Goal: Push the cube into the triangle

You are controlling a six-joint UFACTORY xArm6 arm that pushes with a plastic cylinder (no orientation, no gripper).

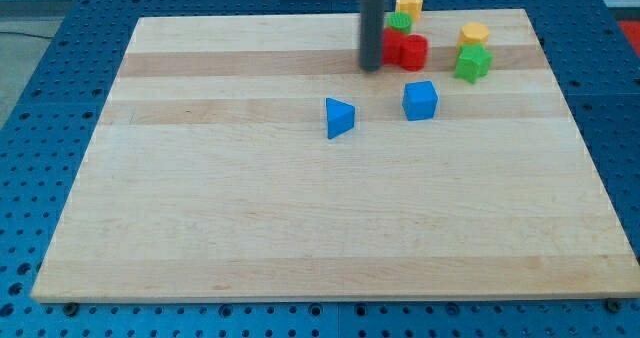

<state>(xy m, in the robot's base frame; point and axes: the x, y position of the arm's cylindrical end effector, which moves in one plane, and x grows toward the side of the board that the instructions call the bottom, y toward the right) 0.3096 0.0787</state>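
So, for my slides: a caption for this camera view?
My tip rests beside the red block, above the blue cube and blue triangle, which lie apart.

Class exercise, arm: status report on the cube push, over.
My tip at view's top, beside red block. Blue cube apart from blue triangle, on its right. Nothing between them.

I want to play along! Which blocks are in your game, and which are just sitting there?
In the game: blue cube, blue triangle, my tip, which is up-left of the cube.

Just sitting: red blocks, two green blocks, two yellow blocks.
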